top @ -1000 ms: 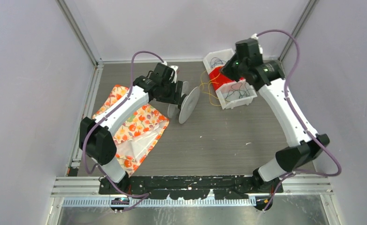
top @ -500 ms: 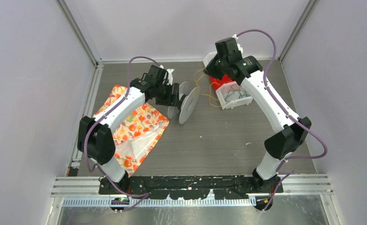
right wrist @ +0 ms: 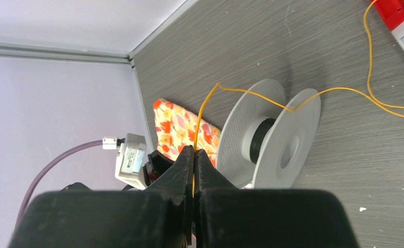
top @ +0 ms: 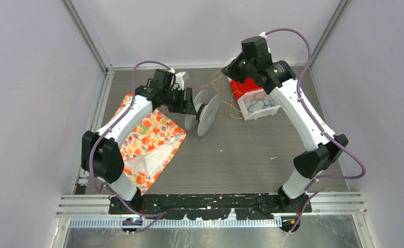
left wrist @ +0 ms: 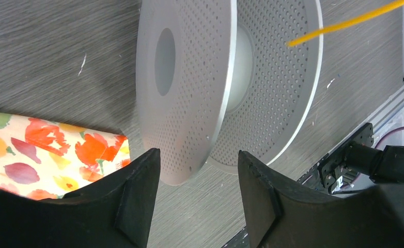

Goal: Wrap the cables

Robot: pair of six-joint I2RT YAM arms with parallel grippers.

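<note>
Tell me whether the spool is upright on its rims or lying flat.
Upright: the spool rests on both rims on the table, hub horizontal.

Spool (top: 206, 112) stands right before your left gripper (left wrist: 199, 157); yellow cable (left wrist: 344, 23) strung across beyond it; open table (top: 251, 150) toward your bases.

Left hand (left wrist: 197, 155) jaws apart; right hand (right wrist: 193, 150) raised, pinched on yellow cable (right wrist: 202, 111)

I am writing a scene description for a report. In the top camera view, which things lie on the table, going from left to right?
Flowered cloth → spool → yellow cable → white bin
</note>
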